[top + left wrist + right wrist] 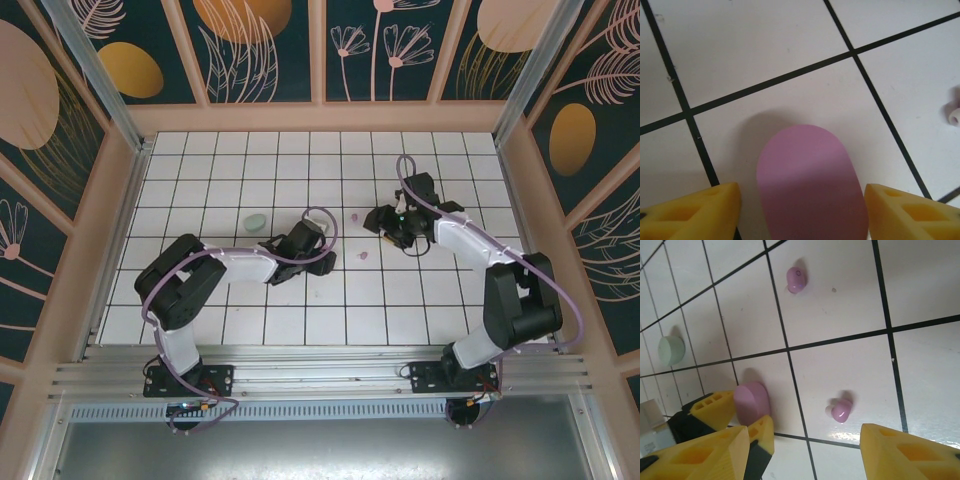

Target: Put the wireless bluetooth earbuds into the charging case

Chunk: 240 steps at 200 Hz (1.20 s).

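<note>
A pink oval charging case [807, 185] lies on the white tiles. My left gripper [802, 205] stands open around it, one yellow finger on each side, a clear gap on the left and a very thin one on the right. In the right wrist view the same case [751, 401] sits between those fingers [715, 410]. A purple-pink earbud [841, 410] lies just ahead of my open right gripper [805, 442], which holds nothing. A second purple-pink earbud [796, 280] lies further off. From above, both earbuds [362, 255] [352, 215] lie between the left gripper [322, 252] and the right gripper [392, 226].
A pale mint-green case [255, 221] lies on the tiles left of the left gripper, also seen from the right wrist [671, 350]. Patterned walls and a wooden rim [320, 118] enclose the tiled floor. An earbud [955, 111] peeks in at the left wrist view's right edge.
</note>
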Each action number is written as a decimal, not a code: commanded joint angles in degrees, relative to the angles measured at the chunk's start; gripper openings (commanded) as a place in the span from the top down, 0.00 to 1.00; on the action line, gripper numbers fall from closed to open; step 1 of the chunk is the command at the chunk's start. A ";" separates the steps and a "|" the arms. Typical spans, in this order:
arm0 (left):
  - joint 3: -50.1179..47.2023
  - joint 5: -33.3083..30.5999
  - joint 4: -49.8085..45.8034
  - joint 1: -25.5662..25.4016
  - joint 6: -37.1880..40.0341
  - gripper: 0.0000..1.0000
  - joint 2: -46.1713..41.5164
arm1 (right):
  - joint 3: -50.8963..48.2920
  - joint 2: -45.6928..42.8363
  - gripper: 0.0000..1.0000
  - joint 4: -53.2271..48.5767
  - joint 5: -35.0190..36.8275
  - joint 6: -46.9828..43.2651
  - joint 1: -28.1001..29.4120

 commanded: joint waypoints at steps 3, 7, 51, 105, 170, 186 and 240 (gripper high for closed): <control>-2.14 1.22 1.66 -0.24 1.97 0.42 1.11 | -0.08 -2.48 0.40 1.56 -2.05 -1.45 -0.72; -2.54 1.24 2.04 -0.23 2.36 0.44 0.73 | 0.00 -2.64 0.39 1.50 -2.22 -1.49 -0.84; -5.98 2.54 5.91 -0.21 9.22 0.54 -2.86 | 1.45 -3.75 0.39 1.58 -5.58 -0.72 -1.17; -8.80 6.96 10.42 -0.27 19.34 0.65 -9.83 | 0.62 -4.34 0.39 4.13 -14.20 0.72 -1.08; -10.03 14.69 13.83 -0.23 26.46 0.66 -16.69 | -1.43 -4.01 0.39 7.45 -24.11 0.96 0.26; -9.49 17.47 13.45 -0.28 27.29 0.66 -18.26 | -0.41 -3.99 0.39 6.22 -23.60 -0.49 1.66; -5.32 23.45 9.97 -0.25 26.72 0.66 -21.15 | 1.75 -2.98 0.38 5.85 -23.38 -1.41 5.54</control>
